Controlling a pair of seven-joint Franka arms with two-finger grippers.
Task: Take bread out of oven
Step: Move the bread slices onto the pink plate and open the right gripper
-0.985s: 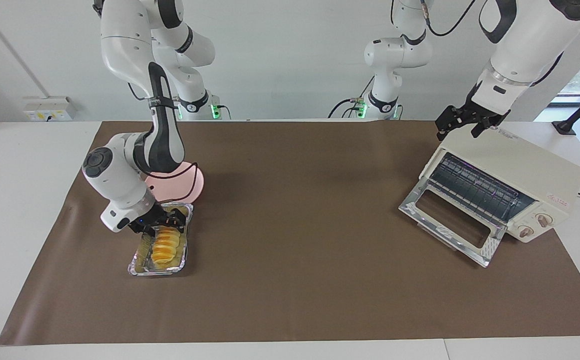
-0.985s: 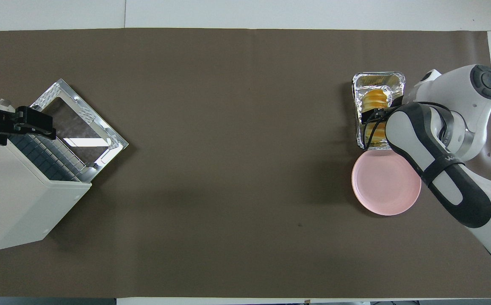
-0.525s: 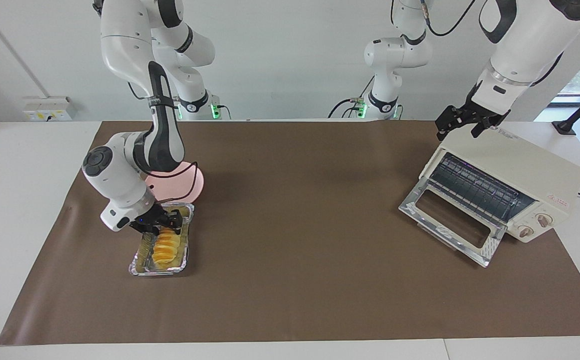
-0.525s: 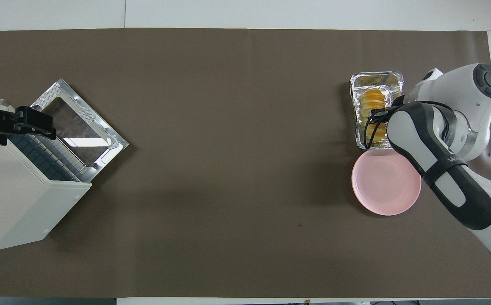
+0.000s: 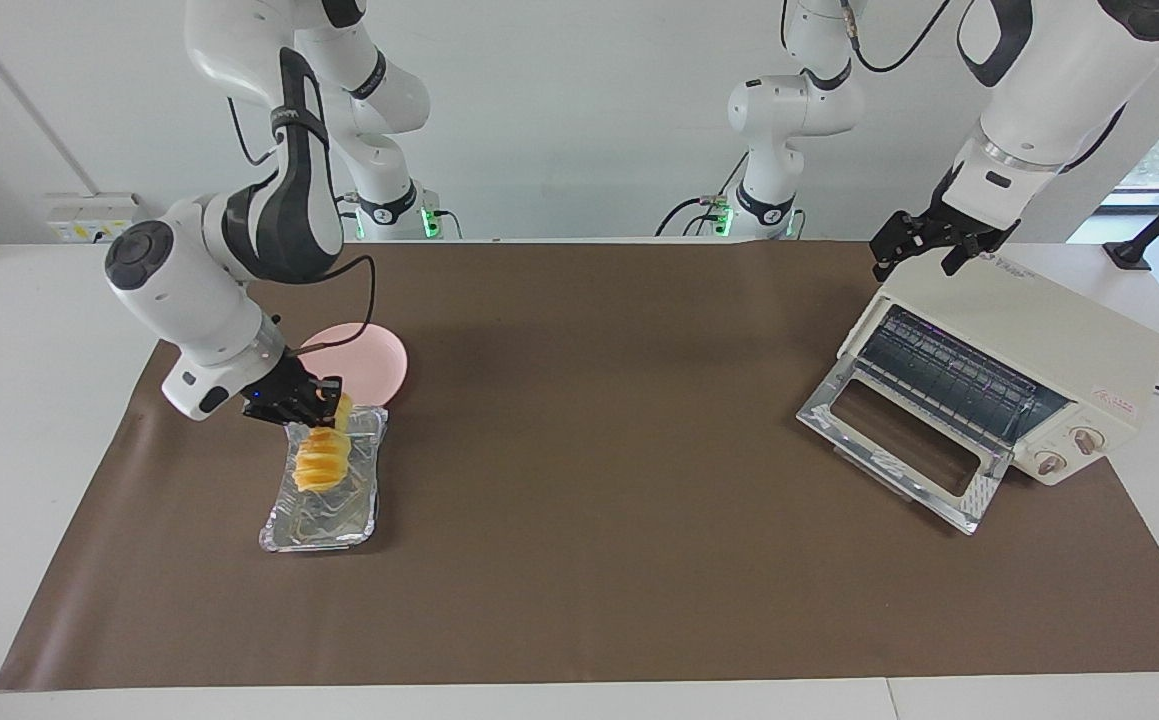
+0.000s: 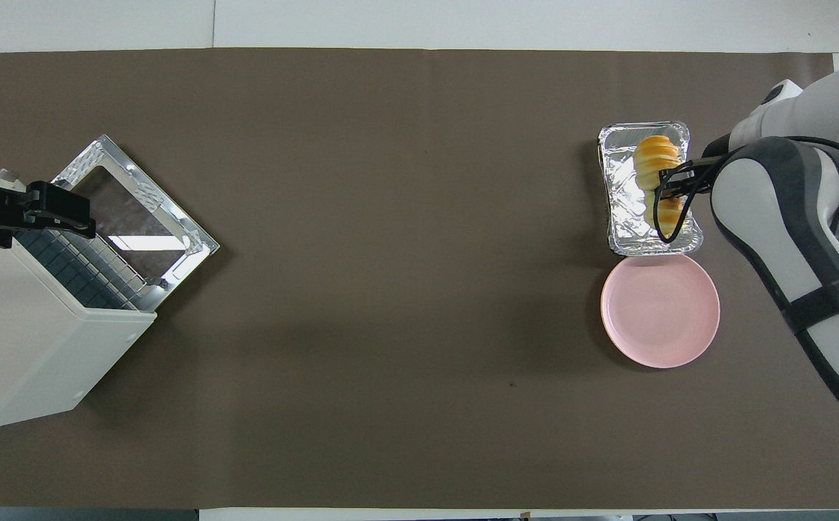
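- Right gripper [image 5: 324, 402] — up over the foil tray [image 5: 324, 515], fingers clamped on the middle of the bread [image 5: 321, 462]; loaf hangs tilted, clear of the tray floor, one end dropping toward the tray.
- Foil tray sits on the brown mat [image 5: 589, 500] at the right arm's end of the worktop, nothing else in it.
- Pink plate [image 5: 374, 362] just beside the tray, nearer the robots; bare.
- Mid mat: nothing on it.
- Oven [image 5: 1039, 370] at the left arm's end, angled, glass door [image 5: 904, 440] dropped open onto the mat, wire rack [image 5: 949, 375] showing, 2 knobs on the front panel.
- Left gripper [image 5: 924, 250] waits over the oven's open front, fingers spread wide, holding nothing.
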